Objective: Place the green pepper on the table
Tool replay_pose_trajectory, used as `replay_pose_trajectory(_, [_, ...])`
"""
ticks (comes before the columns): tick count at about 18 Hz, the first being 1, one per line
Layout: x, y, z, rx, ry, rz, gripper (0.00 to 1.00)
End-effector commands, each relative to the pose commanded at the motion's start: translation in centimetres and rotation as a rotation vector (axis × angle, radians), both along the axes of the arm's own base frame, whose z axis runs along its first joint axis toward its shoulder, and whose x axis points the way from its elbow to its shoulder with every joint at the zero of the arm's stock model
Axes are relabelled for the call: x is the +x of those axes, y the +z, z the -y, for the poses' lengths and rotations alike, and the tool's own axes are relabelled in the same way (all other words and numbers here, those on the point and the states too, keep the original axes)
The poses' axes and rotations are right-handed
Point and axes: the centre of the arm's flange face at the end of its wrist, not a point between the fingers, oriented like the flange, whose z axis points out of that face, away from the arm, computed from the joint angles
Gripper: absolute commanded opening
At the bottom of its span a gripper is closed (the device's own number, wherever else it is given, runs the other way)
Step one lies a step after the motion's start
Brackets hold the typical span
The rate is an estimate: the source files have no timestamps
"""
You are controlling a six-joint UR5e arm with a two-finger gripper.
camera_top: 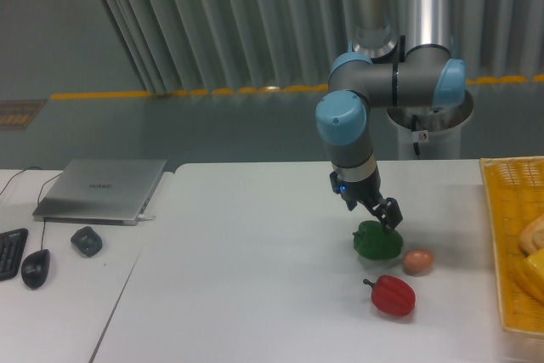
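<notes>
Presently, the green pepper (377,242) is seen falling towards the white worktop (255,278), right of centre. The end effector (384,215) is positioned just above the pepper's top, and its fingers are seen spread apart with nothing held between them; whether a fingertip touches the pepper's skin cannot be told from this view. The UR5e arm (347,125) is angled down from its grey column at the rear of the worktop, with blue caps visible at the joints.

A small brown egg (417,261) is located just beside the green pepper on its right. A red pepper (393,295) with a dark stem is located near both, closer to the front edge. A yellow basket (503,244) is placed at the right edge of the worktop, and pale and yellow items are partly visible inside it.

On the separate smaller desk (59,312) at the left, a closed silver laptop (102,190), a black mouse (35,268), a second small dark object (87,240) and the corner of a keyboard (10,252) are seen.
</notes>
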Motion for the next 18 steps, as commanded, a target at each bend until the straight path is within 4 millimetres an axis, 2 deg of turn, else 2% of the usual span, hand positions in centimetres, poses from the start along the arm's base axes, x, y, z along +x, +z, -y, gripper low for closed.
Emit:
replay_pose_trajectory(4, [-1.6,1.0,0.3,-0.005,0.006,-0.044,1.0])
replay_pose_trajectory(7, [-4.3,2.2,0.9,0.013,0.025,-0.052,1.0])
replay_pose_trajectory(12, [-6.3,3.4,1.8,0.02,-0.053,-0.053,1.0])
replay_pose_trajectory(14, [-7.5,4.6,2.7,0.032,-0.123,-0.052,1.0])
replay_pose_trajectory(18, [-9.6,5.3,4.2,0.025,-0.204,-0.052,1.0])
